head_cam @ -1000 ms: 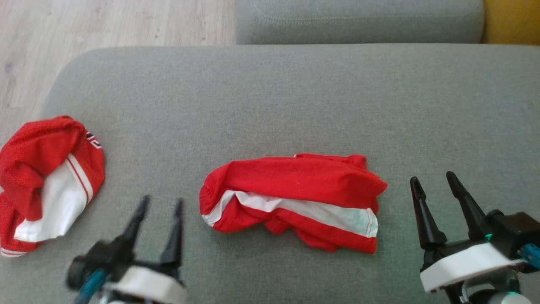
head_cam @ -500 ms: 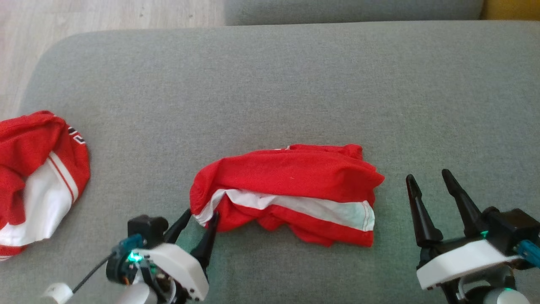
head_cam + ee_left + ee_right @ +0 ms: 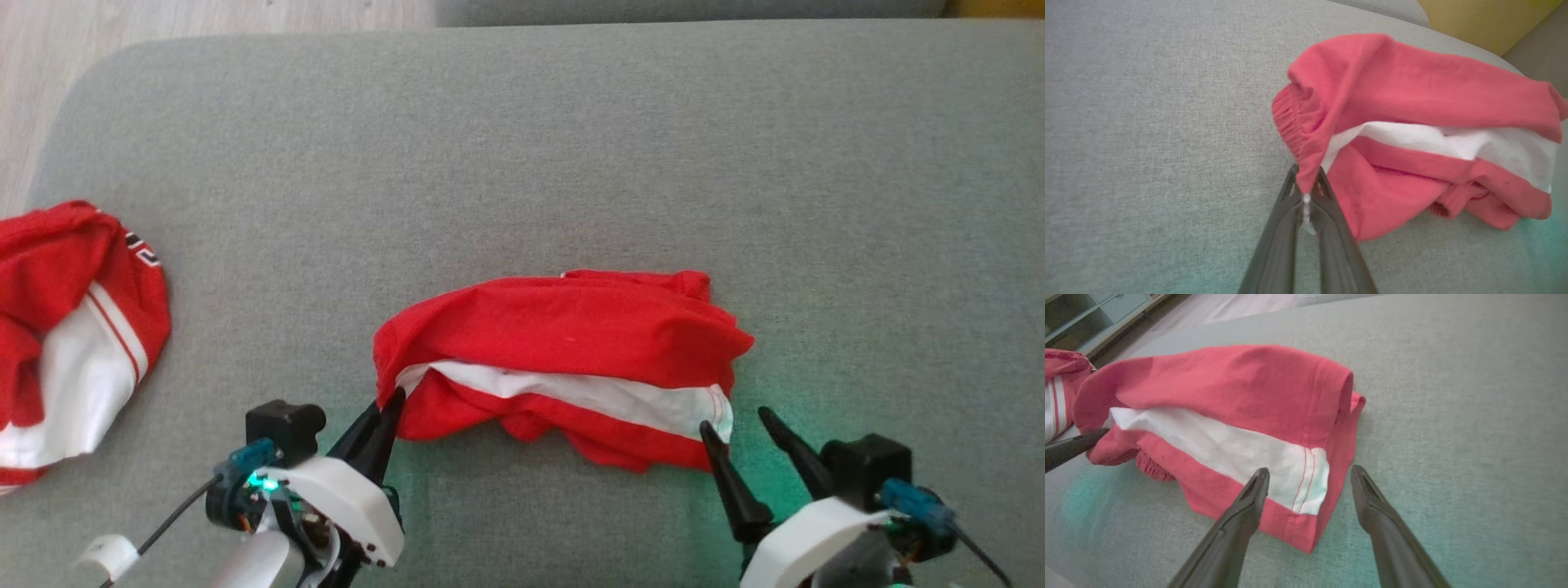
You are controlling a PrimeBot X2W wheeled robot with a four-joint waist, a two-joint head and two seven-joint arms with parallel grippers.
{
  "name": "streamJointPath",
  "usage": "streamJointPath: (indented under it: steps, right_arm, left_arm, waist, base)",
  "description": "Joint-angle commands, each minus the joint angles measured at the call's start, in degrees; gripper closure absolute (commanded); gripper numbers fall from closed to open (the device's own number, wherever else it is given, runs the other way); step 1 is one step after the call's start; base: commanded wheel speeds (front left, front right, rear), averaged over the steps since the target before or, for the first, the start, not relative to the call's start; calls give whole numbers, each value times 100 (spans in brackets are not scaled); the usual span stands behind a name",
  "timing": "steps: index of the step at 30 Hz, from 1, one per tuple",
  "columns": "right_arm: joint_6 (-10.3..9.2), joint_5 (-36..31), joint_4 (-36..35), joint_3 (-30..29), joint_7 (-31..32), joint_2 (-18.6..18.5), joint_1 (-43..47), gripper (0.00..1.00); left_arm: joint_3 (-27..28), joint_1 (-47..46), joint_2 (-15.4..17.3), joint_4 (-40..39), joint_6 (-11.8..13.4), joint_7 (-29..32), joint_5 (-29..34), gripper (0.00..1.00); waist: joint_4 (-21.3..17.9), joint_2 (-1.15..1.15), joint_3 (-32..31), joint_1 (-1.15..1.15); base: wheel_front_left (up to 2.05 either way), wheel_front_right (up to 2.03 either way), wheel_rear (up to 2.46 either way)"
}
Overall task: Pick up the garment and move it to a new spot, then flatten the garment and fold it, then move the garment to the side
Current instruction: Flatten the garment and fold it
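garment (image 3: 571, 331) corner, pinched in left gripper (image 3: 392, 402)

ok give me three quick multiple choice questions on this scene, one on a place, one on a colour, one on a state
1. Where in the head view does the side garment lie?
A) at the cushion's left edge
B) on the wooden floor
C) at the cushion's right edge

2. What colour is the band across the middle garment?
A) blue
B) white
C) yellow

3. How is the left hand?
A) open above the cushion
B) shut on the middle garment's corner
C) shut on nothing

Answers:
1 A, it lies far left on the grey cushion.
2 B, a white strip runs between red folds.
3 B, the left wrist view shows it pinching the red corner.
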Motion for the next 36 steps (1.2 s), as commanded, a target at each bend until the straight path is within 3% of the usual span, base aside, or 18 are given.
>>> streamJointPath:
  steps: [1,11,12,13,14,27,36]
  right_arm:
    - [-4,78,-90,190,-16,-37,-181,0]
    - [-4,343,904,432,234,-37,-755,0]
    - [-4,415,939,468,273,-37,-787,25]
    - [-4,438,940,502,288,-37,-825,91]
    - [-4,486,918,526,284,-37,-854,100]
    - [-4,516,14,381,68,-115,-1033,100]
    - [-4,184,-1188,-209,22,-463,-1328,100]
  left_arm:
    - [209,-323,112,-180,0,-67,47,100]
    - [157,-426,50,-182,5,-196,88,100]
    - [157,-432,47,-181,2,-219,90,100]
    - [163,-435,43,-185,0,-253,90,100]
    - [165,-437,45,-184,-2,-273,91,100]
    - [219,-431,179,-576,82,-618,251,100]
    - [423,-793,789,-2054,202,-548,683,100]
  waist:
    - [41,0,39,0]
    - [211,0,133,0]
    - [218,0,138,0]
    - [223,0,143,0]
    - [227,0,147,0]
    - [245,0,-68,0]
    - [291,0,-461,0]
  base:
    - [0,0,0]
    - [0,0,0]
    - [0,0,0]
    - [0,0,0]
    - [0,0,0]
    - [0,0,0]
    - [0,0,0]
